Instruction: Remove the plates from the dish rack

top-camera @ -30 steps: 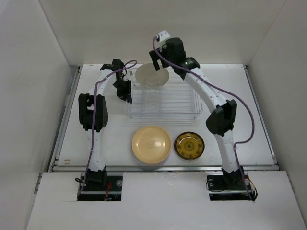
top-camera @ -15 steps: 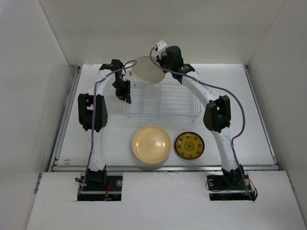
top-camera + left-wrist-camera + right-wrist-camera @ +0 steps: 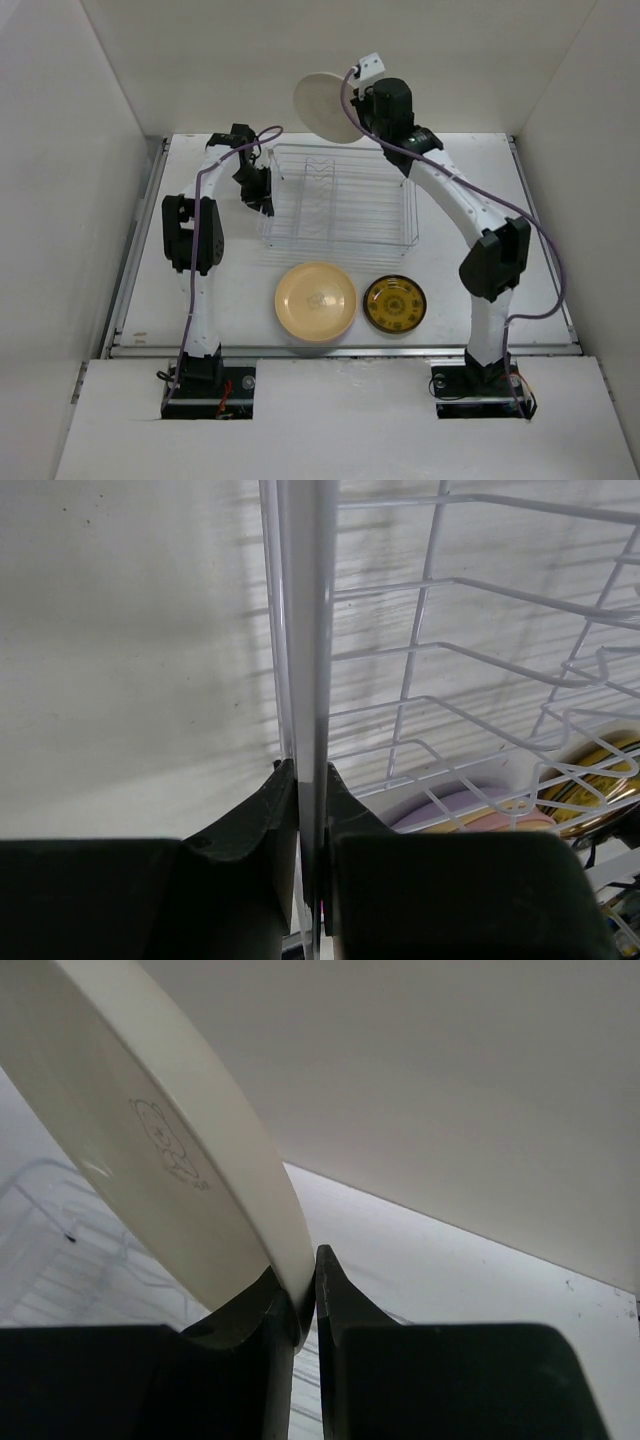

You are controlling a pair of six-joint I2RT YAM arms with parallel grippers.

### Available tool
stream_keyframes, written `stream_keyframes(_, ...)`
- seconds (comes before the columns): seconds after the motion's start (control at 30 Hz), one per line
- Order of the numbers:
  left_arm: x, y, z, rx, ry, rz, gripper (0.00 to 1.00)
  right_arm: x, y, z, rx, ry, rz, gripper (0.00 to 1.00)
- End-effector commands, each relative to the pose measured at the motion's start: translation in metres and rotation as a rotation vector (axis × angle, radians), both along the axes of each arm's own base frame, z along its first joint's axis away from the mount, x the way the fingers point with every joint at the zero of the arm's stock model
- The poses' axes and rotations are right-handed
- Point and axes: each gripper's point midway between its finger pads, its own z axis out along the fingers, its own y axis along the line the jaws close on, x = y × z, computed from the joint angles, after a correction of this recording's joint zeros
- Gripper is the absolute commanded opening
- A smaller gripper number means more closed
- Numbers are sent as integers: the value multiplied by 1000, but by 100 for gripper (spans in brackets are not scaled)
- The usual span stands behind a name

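My right gripper point(image 3: 354, 112) is shut on the rim of a cream plate point(image 3: 323, 107), held on edge high above the back of the dish rack point(image 3: 340, 232). In the right wrist view the cream plate point(image 3: 150, 1150) slants up to the left from my right gripper point(image 3: 306, 1282). The rack shows only bare wires. My left gripper point(image 3: 264, 202) is shut on the rack's left rim. The left wrist view shows my left gripper point(image 3: 308, 780) pinching that rim of the rack point(image 3: 305, 630).
On the table in front of the rack lies a stack of plates with a tan-orange one point(image 3: 316, 299) on top. Beside it on the right lies a small dark-yellow patterned plate point(image 3: 394, 304). White walls close in the table on three sides.
My right gripper has closed on the cream plate and lifted it up and back out of the rack. The left arm has not moved.
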Motion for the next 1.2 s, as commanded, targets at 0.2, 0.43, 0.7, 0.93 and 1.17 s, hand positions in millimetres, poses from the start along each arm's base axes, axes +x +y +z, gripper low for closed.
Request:
stream_keyframes(0.2, 23, 3, 17, -147, 36, 207, 0, -115, 26, 20, 226, 231, 302, 0)
stream_keyframes(0.43, 27, 3, 28, -132, -24, 145, 0, -276, 54, -152, 78, 822, 517, 0)
stream_keyframes(0.7, 27, 9, 17, 2, -59, -89, 0, -333, 38, -198, 39, 980, 513, 0)
stream_keyframes(0.93, 21, -1, 16, 66, -64, -199, 0, -323, 37, -227, -18, 1012, 409, 18)
stream_keyframes(1.17, 26, 4, 18, 98, -90, -184, 0, -316, 26, -225, -88, 1001, 331, 83)
